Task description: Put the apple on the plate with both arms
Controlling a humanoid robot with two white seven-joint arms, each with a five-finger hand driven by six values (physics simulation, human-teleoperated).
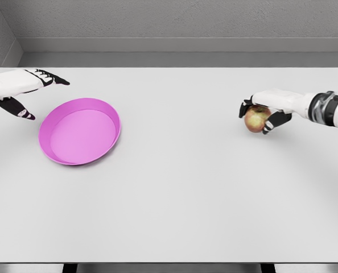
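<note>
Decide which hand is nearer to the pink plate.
Left. The left hand hovers open just beside the pink plate at its upper left edge, while the right hand is far across the table, wrapped around the apple.

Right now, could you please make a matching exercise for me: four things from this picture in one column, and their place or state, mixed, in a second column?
Column one:
1. apple
2. plate
3. left hand
4. right hand

Column two:
A. empty, on the table's left part
B. open, beside the plate's left rim
C. held, at the table's right side
D. closed around the fruit

Pairs: 1-C, 2-A, 3-B, 4-D
</note>
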